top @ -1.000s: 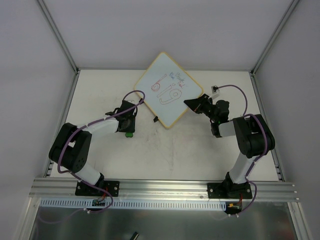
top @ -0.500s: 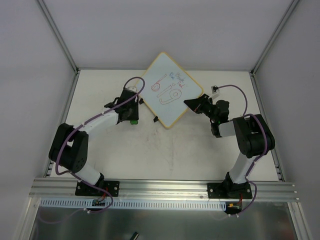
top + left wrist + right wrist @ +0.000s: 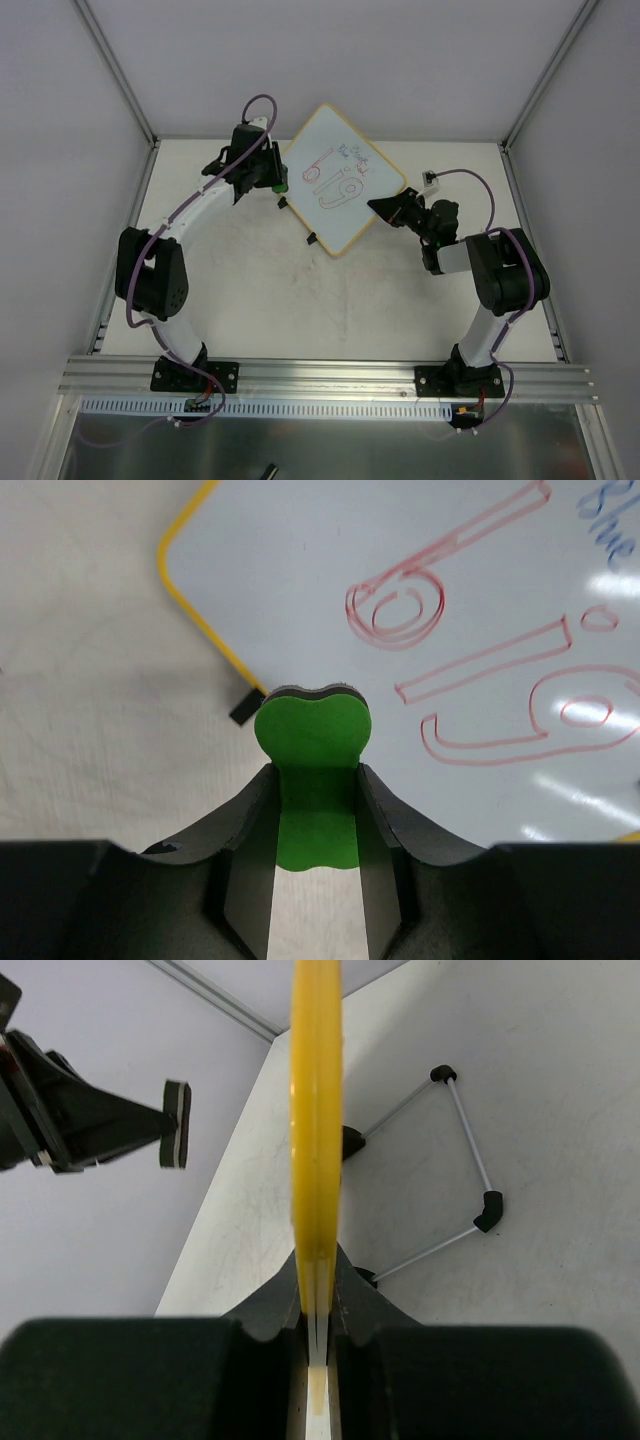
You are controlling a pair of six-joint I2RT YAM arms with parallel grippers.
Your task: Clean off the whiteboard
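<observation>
The whiteboard (image 3: 338, 180) stands tilted at the back of the table, turned like a diamond, with a yellow frame and red and blue marker scribbles. My right gripper (image 3: 385, 208) is shut on its right edge; in the right wrist view the yellow frame (image 3: 316, 1110) runs edge-on between the jaws. My left gripper (image 3: 276, 178) is shut on the green eraser (image 3: 312, 770), held at the board's left edge. In the left wrist view the eraser's tip sits over the lower left of the board (image 3: 300, 570), left of the red scribbles (image 3: 400, 605).
Two small black clips (image 3: 312, 238) sit on the board's lower left edge. A wire stand (image 3: 465, 1160) lies on the table behind the board. My right wrist camera (image 3: 431, 181), with a purple cable, is right of the board. Metal frame posts (image 3: 115, 70) flank the table.
My left gripper has carried the green eraser from the table's middle left up and back to the whiteboard's left edge. The right arm and board have not moved.
</observation>
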